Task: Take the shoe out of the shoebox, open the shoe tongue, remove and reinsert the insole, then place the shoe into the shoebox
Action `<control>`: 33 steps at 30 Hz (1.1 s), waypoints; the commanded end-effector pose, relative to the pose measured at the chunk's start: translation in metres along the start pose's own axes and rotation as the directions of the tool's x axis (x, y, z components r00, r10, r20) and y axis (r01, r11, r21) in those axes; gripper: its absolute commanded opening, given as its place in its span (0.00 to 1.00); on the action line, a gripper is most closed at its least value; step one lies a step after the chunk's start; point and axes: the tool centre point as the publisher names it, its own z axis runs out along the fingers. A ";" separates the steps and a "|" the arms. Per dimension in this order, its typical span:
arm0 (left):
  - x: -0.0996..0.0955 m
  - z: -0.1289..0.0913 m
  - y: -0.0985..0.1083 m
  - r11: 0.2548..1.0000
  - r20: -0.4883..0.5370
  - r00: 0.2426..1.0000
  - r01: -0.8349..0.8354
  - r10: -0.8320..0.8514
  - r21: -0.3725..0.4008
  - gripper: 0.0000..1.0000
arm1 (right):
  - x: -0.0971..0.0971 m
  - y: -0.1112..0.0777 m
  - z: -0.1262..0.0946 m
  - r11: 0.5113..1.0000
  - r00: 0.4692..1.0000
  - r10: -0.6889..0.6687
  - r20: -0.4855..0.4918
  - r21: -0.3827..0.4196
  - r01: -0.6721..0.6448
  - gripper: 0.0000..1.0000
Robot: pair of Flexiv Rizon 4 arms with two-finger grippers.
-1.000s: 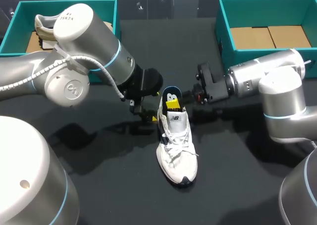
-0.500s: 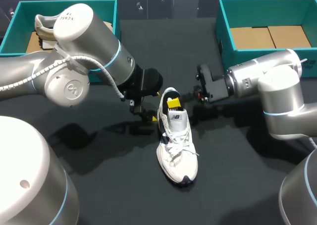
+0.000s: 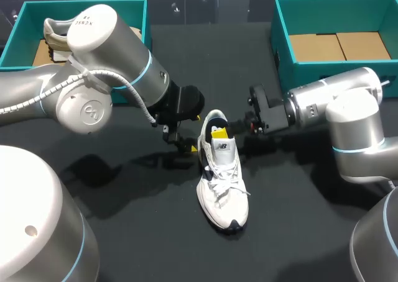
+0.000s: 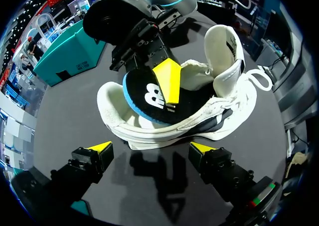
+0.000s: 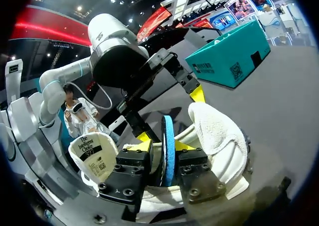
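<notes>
**Right pincer [image 5: 165, 145] grips the insole at the shoe's heel**

My right pincer is closed on the insole [image 4: 144, 94], one finger on each face, since it is thin and stands on edge in the heel opening. The shoe [image 3: 222, 182] sits upright on the table [image 3: 124, 232], outside the teal shoebox [image 3: 281, 53], tongue lifted to leave room. My left pincer [image 4: 152, 149] hangs wide beside the shoe, touching nothing, likely ready to steady it.

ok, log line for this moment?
right end effector: shut on insole | left end effector: open, by shoe | shoe: on table
</notes>
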 end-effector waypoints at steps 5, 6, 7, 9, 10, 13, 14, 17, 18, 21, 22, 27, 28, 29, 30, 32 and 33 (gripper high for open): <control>0.001 0.000 0.000 1.000 0.001 1.000 -0.001 0.001 0.000 1.00 | 0.006 0.017 -0.006 0.999 0.999 -0.035 0.042 0.032 0.034 0.24; 0.001 0.000 0.000 1.000 0.001 1.000 -0.001 0.001 0.000 1.00 | 0.006 0.018 -0.006 0.999 0.999 -0.036 0.041 0.033 0.035 0.23; 0.001 0.000 0.000 1.000 0.001 1.000 -0.001 0.001 0.000 1.00 | 0.005 0.019 -0.007 0.999 0.999 -0.037 0.040 0.035 0.035 0.21; 0.001 0.000 0.000 1.000 0.001 1.000 -0.001 0.001 0.000 1.00 | 0.003 0.021 -0.007 0.999 0.999 -0.037 0.036 0.040 0.036 0.19; 0.001 0.000 0.000 1.000 0.001 1.000 -0.001 0.001 0.000 1.00 | 0.002 0.022 -0.007 0.999 0.999 -0.036 0.033 0.042 0.035 0.14; 0.001 0.000 0.000 1.000 0.001 1.000 -0.001 0.001 0.000 1.00 | -0.005 0.023 -0.005 0.999 0.999 -0.017 0.027 0.045 0.015 0.00; 0.001 0.000 0.000 1.000 0.001 1.000 -0.001 0.001 0.000 1.00 | -0.006 0.023 -0.003 0.999 1.000 -0.007 0.025 0.045 0.006 0.00; 0.001 0.000 0.000 1.000 0.001 1.000 -0.001 0.001 0.000 1.00 | -0.010 0.016 0.002 0.999 1.000 0.028 0.015 0.038 -0.028 0.00; 0.001 0.000 0.000 1.000 0.001 1.000 -0.001 0.001 0.000 1.00 | -0.010 0.011 0.004 0.999 0.999 0.041 0.011 0.032 -0.041 0.00; 0.001 0.000 0.000 1.000 0.001 1.000 -0.001 0.001 0.000 1.00 | -0.008 -0.003 0.008 0.997 0.997 0.077 0.006 0.017 -0.077 0.00; 0.001 0.000 0.000 1.000 0.001 1.000 -0.001 0.001 0.000 1.00 | -0.007 -0.006 0.008 0.996 0.996 0.084 0.005 0.011 -0.084 0.00; 0.001 0.000 0.000 1.000 0.001 1.000 -0.001 0.001 0.000 1.00 | 0.000 -0.012 0.004 0.997 0.997 0.079 0.022 -0.009 -0.079 0.00; 0.001 0.000 0.000 1.000 0.001 1.000 -0.001 0.001 0.000 1.00 | 0.002 -0.012 0.004 0.997 0.997 0.074 0.028 -0.009 -0.074 0.00; 0.001 0.000 0.000 1.000 0.001 1.000 -0.001 0.001 0.000 1.00 | 0.003 -0.012 0.004 0.998 0.997 0.067 0.033 -0.008 -0.067 0.02; 0.001 0.000 0.000 1.000 0.001 1.000 -0.001 0.001 0.000 1.00 | 0.004 -0.011 0.003 0.998 0.998 0.060 0.036 -0.006 -0.060 0.09; 0.001 0.000 0.000 1.000 0.001 1.000 -0.001 0.001 0.000 1.00 | 0.007 -0.008 0.002 0.999 0.998 0.049 0.043 0.000 -0.049 0.21; 0.001 0.000 0.000 1.000 0.001 1.000 -0.001 0.001 0.000 1.00 | 0.008 -0.007 0.001 0.999 0.998 0.045 0.046 0.002 -0.045 0.23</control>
